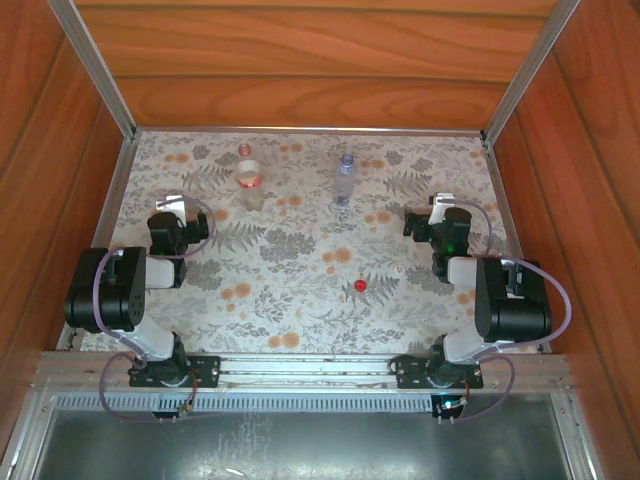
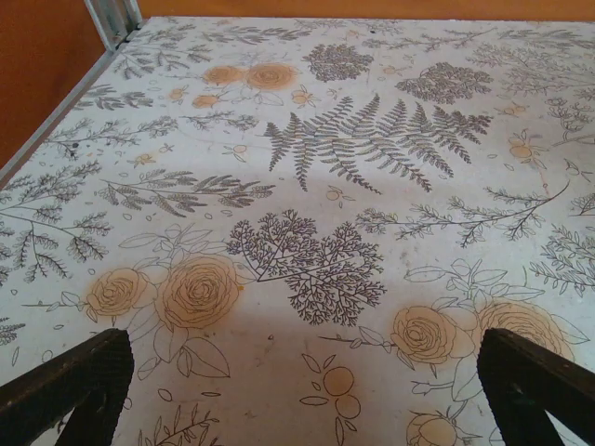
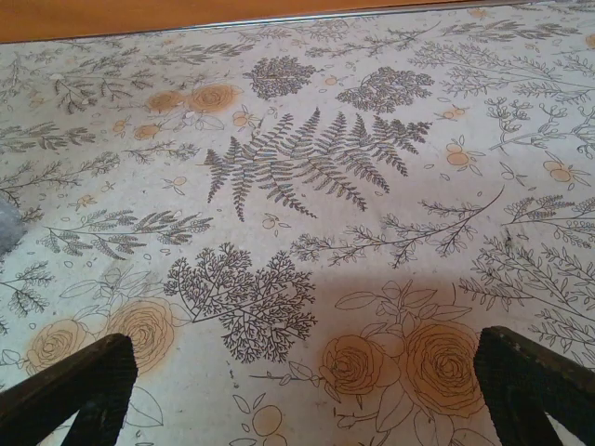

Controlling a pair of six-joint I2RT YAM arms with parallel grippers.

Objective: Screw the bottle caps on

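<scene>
Wooden walls [image 1: 320,60] box us in on three sides, and a patterned cloth [image 1: 300,250] of grey ferns and orange roses covers the table from rail to rail.

We start at the far left, where the left gripper [image 1: 172,215] hangs low over the cloth near the left edge. From its wrist camera we see its two dark fingers [image 2: 65,390] spread wide and released, with bare print between them and nothing held.

Moving right, we reach the labelled bottle [image 1: 247,180], which stands upright toward the far edge, left of centre, with its red-and-white band showing. It is well apart from both grippers.

Next along the same far line is the bluish bottle [image 1: 344,180], also upright, right of centre and near its neighbour but not touching it.

Closer to us, the red cap [image 1: 360,286] lies on the cloth between the two arms, well apart from both bottles. To its right and a touch farther back we pick out the white cap [image 1: 400,269]. It is a tiny pale ring, hard to read against the pattern, and it sits near the right arm.

Last, at the right edge, the right gripper [image 1: 440,220] sits low over the cloth. Its wrist view shows its fingers [image 3: 535,390] parted wide as well, released over roses and ferns and gripping nothing
</scene>
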